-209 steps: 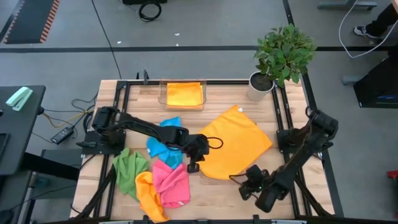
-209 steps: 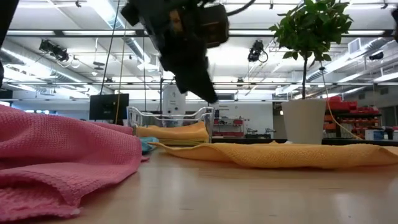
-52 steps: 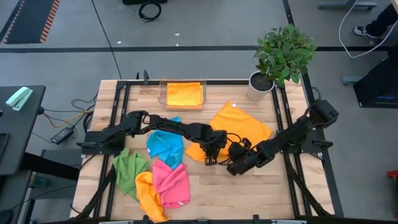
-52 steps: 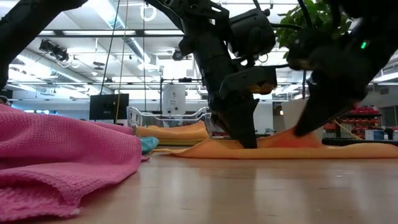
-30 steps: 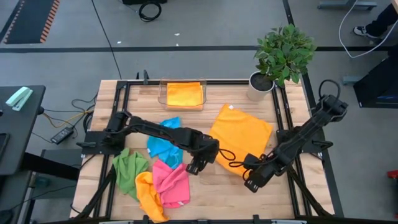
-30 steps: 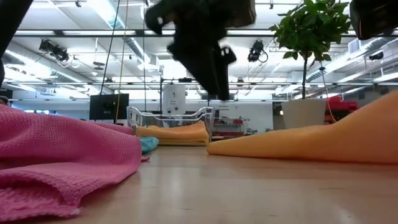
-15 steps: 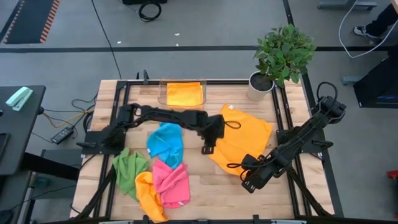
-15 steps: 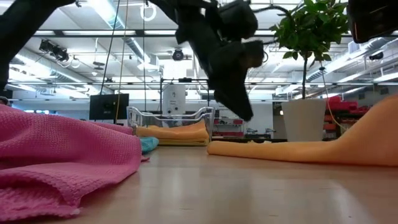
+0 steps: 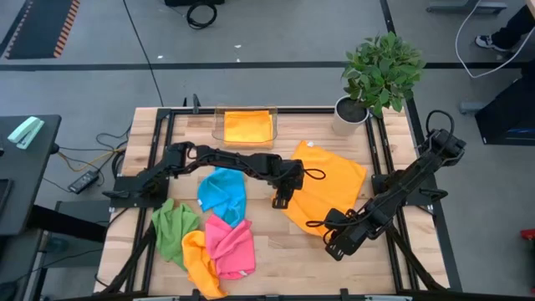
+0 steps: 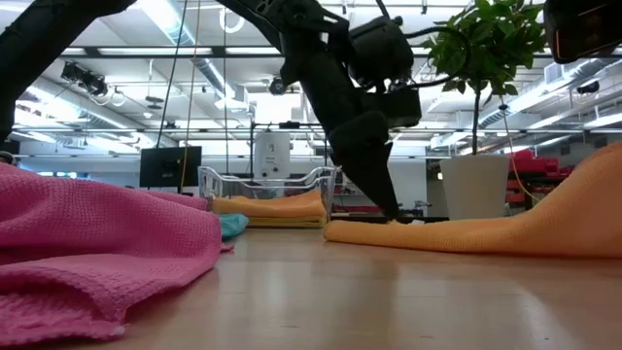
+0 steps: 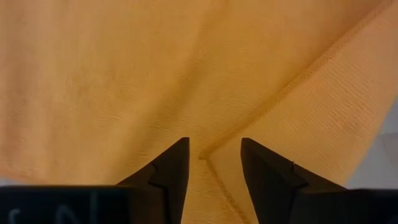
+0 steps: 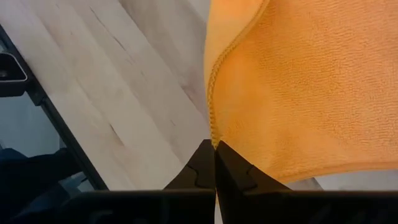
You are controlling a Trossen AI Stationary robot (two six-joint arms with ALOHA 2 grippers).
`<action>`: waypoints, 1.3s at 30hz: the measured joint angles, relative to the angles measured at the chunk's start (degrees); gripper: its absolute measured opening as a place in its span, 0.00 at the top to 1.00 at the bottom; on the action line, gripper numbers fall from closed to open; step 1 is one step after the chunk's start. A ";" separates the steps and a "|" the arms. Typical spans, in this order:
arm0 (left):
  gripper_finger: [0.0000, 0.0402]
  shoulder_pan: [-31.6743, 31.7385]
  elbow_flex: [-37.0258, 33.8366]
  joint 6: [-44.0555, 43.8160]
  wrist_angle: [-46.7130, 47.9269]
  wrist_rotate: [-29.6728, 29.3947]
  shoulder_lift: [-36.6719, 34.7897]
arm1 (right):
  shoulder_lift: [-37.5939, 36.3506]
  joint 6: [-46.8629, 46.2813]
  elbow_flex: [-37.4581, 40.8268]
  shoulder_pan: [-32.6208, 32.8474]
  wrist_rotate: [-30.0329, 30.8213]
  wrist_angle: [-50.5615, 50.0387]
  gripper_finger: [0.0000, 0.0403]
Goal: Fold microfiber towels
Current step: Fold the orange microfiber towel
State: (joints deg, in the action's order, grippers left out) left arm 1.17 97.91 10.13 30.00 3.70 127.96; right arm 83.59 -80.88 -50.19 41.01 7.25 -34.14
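Note:
A large orange towel [image 9: 328,184] lies spread on the table's right half. My left gripper [image 9: 278,201] stands open and points steeply down at the towel's left edge; in its wrist view [image 11: 213,149] a hemmed fold edge [image 11: 273,99] runs up from between the fingers. My right gripper [image 9: 328,236], toward the table's near edge, is shut on this towel. A blue towel [image 9: 221,194], a green one [image 9: 174,226], a pink one [image 9: 231,247] and a yellow-orange one [image 9: 199,261] lie crumpled at the near left. My left gripper has its fingertips [image 10: 392,214] down at the top of the towel's left end; I cannot tell whether they touch it. My right gripper pinches the towel's hemmed edge at its near corner [image 12: 213,134] between its two fingers, pointing steeply down. That corner is lifted [image 10: 593,185]; the rest lies on the table.
A clear tray [image 9: 219,134] with a folded orange towel [image 9: 247,127] stands at the far edge. A potted plant [image 9: 351,115] stands at the far right. Bare wood [image 9: 284,259] shows near the front edge.
My left gripper has gone from beside the pink towel toward the table's far edge and down onto the orange towel's left edge. My right gripper has risen a little and turned with the towel's near corner lifted.

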 joint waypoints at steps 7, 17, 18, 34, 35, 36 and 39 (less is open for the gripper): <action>0.62 -0.15 0.00 -1.09 0.28 1.35 2.66 | 0.00 0.05 0.00 0.07 -0.14 0.05 1.00; 0.66 -0.15 0.07 -3.49 0.04 1.29 2.99 | 0.00 0.53 0.00 0.04 -0.29 0.08 1.00; 0.69 -0.15 0.07 -3.75 0.04 1.23 2.99 | 0.00 0.53 0.00 0.04 -0.28 0.08 1.00; 0.76 -1.23 -0.11 -3.58 9.08 1.53 -1.20 | 0.00 2.01 0.00 0.04 -0.28 -0.16 1.00; 0.73 -1.47 -0.11 -3.58 9.44 1.51 -1.20 | 0.00 2.04 0.00 0.04 -0.29 -0.16 1.00; 0.70 -1.83 -0.09 -3.56 9.60 1.47 -1.20 | 0.00 2.02 0.00 0.04 -0.29 -0.16 1.00; 0.61 -3.08 -0.09 -3.17 9.24 1.52 -1.11 | 0.00 2.08 0.00 0.04 -0.27 -0.14 1.00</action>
State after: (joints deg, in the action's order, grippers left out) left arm -1.91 97.82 6.96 39.24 5.23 126.85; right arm 83.59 -78.81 -50.19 41.06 6.98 -34.29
